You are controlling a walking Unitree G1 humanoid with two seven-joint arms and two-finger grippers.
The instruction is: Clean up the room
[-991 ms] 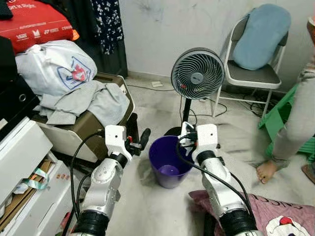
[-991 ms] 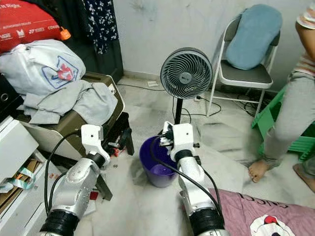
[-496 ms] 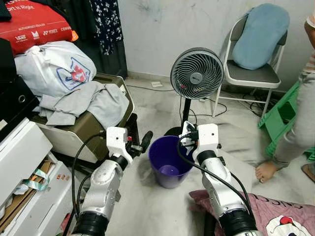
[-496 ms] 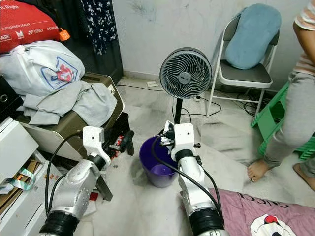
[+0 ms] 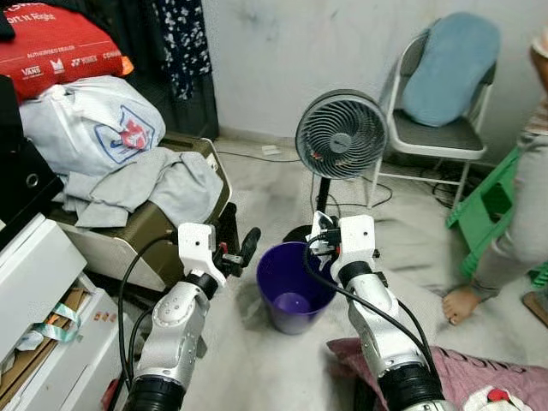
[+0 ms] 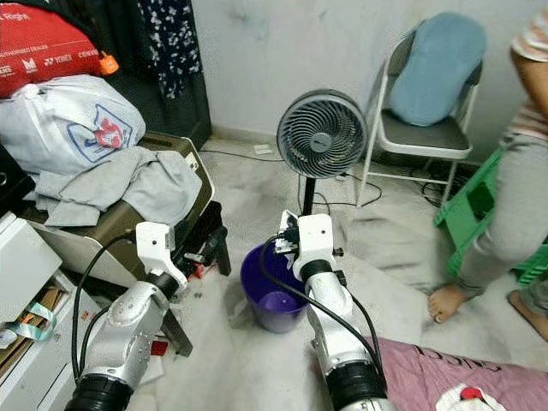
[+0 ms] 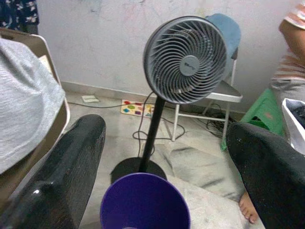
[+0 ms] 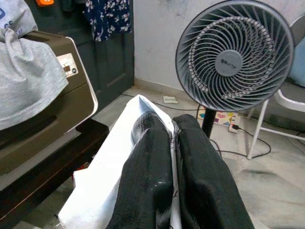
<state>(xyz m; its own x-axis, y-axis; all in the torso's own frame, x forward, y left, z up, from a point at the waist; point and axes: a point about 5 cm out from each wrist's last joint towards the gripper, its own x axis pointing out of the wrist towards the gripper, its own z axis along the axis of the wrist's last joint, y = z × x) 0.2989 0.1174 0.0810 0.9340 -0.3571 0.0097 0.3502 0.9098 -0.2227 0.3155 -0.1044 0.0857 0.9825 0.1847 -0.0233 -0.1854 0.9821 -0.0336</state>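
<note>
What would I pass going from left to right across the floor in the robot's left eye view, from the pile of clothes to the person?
Grey clothes on the brown case → left gripper → purple bin → right gripper, pinching white paper → folding chair → green stool → person's foot.

The purple bin (image 5: 295,285) stands open-topped on the floor, hemmed by a standing fan (image 5: 340,137) at 12 o'clock. A clothes-draped brown case (image 5: 163,224) crowds 9 o'clock; bare floor (image 5: 411,248) opens toward 2 o'clock.
</note>
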